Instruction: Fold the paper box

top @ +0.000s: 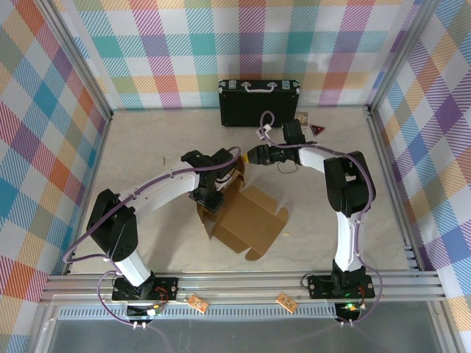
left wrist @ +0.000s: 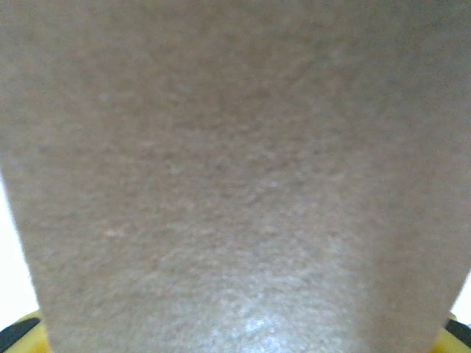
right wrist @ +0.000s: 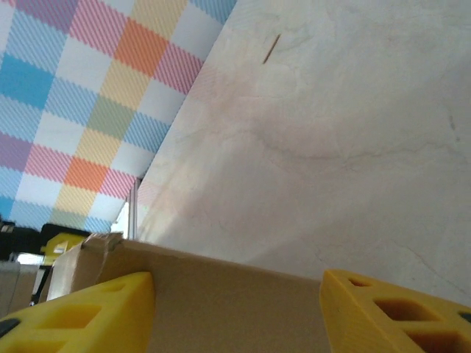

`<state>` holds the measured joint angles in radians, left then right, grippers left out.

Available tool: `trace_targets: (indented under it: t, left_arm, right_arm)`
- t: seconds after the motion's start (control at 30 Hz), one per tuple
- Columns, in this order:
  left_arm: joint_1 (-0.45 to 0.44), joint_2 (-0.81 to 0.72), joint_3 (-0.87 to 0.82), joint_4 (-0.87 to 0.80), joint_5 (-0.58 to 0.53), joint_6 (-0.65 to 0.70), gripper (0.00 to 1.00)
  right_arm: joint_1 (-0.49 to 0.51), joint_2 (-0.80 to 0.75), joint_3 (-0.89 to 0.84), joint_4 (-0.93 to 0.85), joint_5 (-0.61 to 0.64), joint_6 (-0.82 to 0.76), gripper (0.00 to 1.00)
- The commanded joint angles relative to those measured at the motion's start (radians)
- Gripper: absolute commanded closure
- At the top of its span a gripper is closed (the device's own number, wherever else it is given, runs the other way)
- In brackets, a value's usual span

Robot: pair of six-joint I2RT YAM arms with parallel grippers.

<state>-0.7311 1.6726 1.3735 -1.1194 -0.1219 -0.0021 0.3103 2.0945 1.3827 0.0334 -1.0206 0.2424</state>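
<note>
Cardboard of the paper box (left wrist: 235, 184) crowds the left gripper (top: 207, 200); I cannot tell whether its fingers pinch it. The right gripper (right wrist: 237, 288) stands wide apart, a raised flap showing between its fingers. The box lies half-folded mid-table (top: 147, 147), with a black case (top: 257, 103) behind.

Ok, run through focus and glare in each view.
Left wrist: the box is right up at the lens, all blur, with a pale sheen near the bottom. Right wrist: the yellow fingers are soft, the table veins crisper. Top external: evenly lit and sharp, no strong glare.
</note>
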Motion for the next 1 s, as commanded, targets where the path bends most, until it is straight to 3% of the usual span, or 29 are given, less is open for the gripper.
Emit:
trace_targets:
  t: [0.0,0.1,0.33,0.73,0.97]
  left_arm:
    - [-0.004,0.013,-0.018,-0.012,0.028,0.039,0.53]
    - [-0.004,0.011,-0.022,-0.012,0.028,0.037,0.53]
    - [-0.005,0.016,-0.015,-0.012,0.028,0.038,0.53]
    - [-0.004,0.032,-0.010,-0.017,0.022,0.035,0.53]
    - [-0.005,0.029,-0.013,-0.012,0.011,0.029,0.54]
  right_arm:
    - [-0.035,0.035,-0.030,0.166,0.074,0.242,0.39]
    - [-0.074,0.069,-0.035,0.213,0.102,0.382,0.41]
    - [-0.069,0.117,0.011,0.201,0.010,0.397,0.43]
    - [0.040,0.218,0.217,-0.045,-0.044,0.325,0.46]
    - [0.050,0.186,0.206,-0.160,-0.038,0.279,0.49]
